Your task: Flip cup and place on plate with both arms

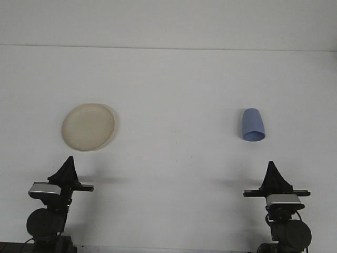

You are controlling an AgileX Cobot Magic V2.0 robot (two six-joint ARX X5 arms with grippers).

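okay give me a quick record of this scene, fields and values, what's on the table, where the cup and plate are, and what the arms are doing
surface: white table
plate: cream plate, on the left side, nothing on it
cup: blue cup, on the right side, wider end toward the camera, apart from the plate
left gripper: low near the front edge, just in front of the plate, holding nothing
right gripper: low near the front edge, just in front of the cup, holding nothing
task state: cup not yet on the plate

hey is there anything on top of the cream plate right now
No. The cream plate lies bare on the white table, with nothing on it. The blue cup sits apart, far to its right. Whatever is beneath the plate is covered.
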